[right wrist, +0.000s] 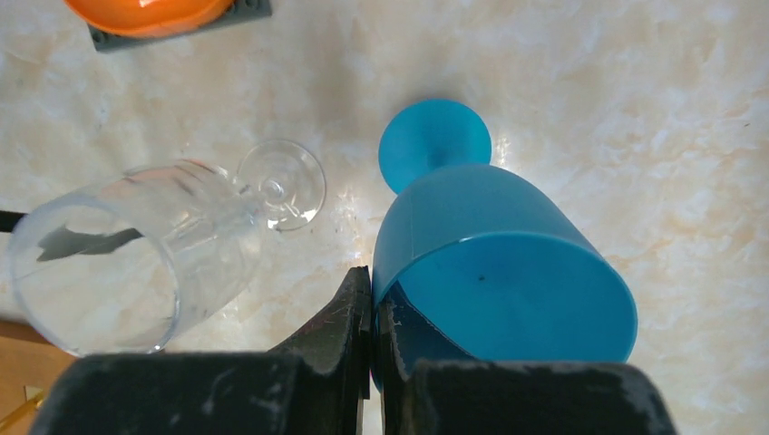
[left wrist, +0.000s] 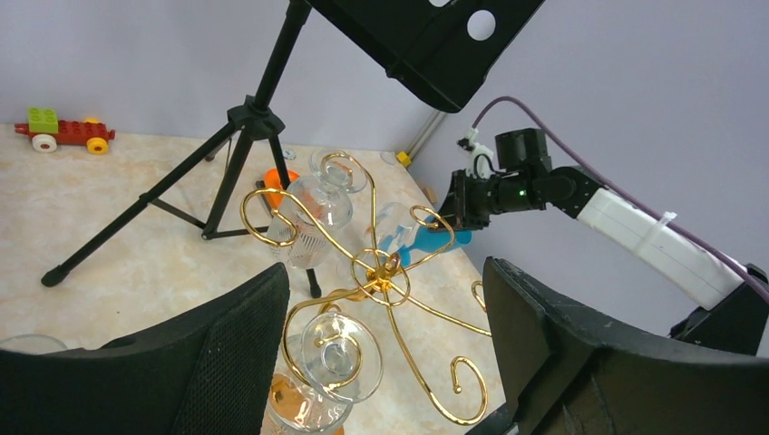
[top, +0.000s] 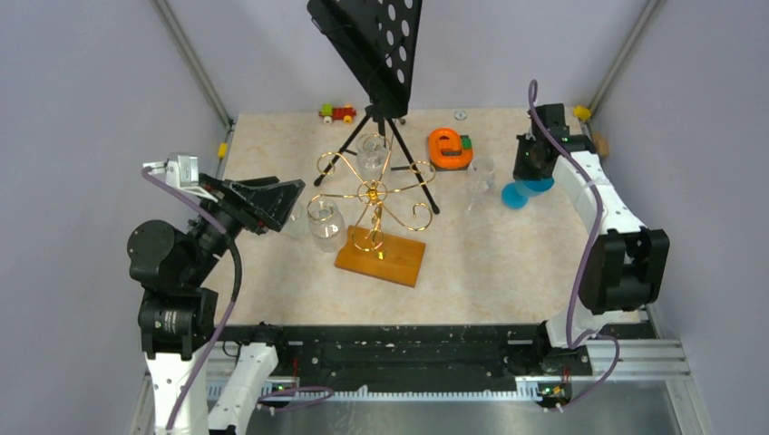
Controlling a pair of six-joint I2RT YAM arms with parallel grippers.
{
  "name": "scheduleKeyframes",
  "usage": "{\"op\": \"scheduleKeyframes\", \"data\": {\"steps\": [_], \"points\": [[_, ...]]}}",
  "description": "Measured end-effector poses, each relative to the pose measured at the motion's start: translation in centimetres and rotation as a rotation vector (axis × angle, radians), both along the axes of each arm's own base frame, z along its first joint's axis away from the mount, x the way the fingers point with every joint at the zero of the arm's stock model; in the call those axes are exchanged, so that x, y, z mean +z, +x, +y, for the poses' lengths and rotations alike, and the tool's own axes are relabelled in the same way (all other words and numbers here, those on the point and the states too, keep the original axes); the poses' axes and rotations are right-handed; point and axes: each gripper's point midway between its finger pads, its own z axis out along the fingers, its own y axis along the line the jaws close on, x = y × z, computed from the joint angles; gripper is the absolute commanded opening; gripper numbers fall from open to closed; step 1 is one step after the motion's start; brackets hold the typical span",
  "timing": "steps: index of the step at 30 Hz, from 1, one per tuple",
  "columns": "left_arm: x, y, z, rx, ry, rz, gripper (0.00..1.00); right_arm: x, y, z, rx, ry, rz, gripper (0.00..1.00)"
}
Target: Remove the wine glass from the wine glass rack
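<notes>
The wine glass rack (top: 374, 195), a gold wire tree on an orange-brown wooden base (top: 381, 256), stands mid-table. A clear wine glass (top: 325, 223) hangs upside down from its left arm, and another (top: 372, 156) hangs at the back. My left gripper (top: 292, 201) is open just left of the rack. In the left wrist view the near glass's foot (left wrist: 341, 356) sits in a gold scroll between my wide-apart fingers (left wrist: 227, 353), nearer the left one and not touching. My right gripper (right wrist: 374, 304) is shut on the rim of a blue glass (right wrist: 490, 263) at the back right.
A black music stand (top: 376, 45) on a tripod rises behind the rack. A clear glass (top: 479, 179) stands by the blue one (top: 517, 193). An orange object (top: 448, 148) and a toy train (top: 337, 112) lie at the back. Another clear rim (left wrist: 27, 343) shows under my left gripper.
</notes>
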Motion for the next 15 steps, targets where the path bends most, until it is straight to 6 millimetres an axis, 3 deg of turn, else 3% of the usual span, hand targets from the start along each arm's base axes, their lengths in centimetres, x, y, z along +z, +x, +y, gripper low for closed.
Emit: {"op": "scheduleKeyframes", "data": {"steps": [4,9,15], "points": [[0.0,-0.1,0.0,0.0,0.003,-0.003,0.82,-2.0,-0.3,0.4,0.02,0.025,0.071,0.0],[0.0,-0.1,0.0,0.0,0.003,-0.002,0.82,-1.6,-0.5,0.9,0.039,0.049,0.079,0.01],[0.0,-0.1,0.0,0.0,0.003,-0.001,0.82,-1.7,-0.8,1.1,0.044,0.055,0.094,0.29]]}}
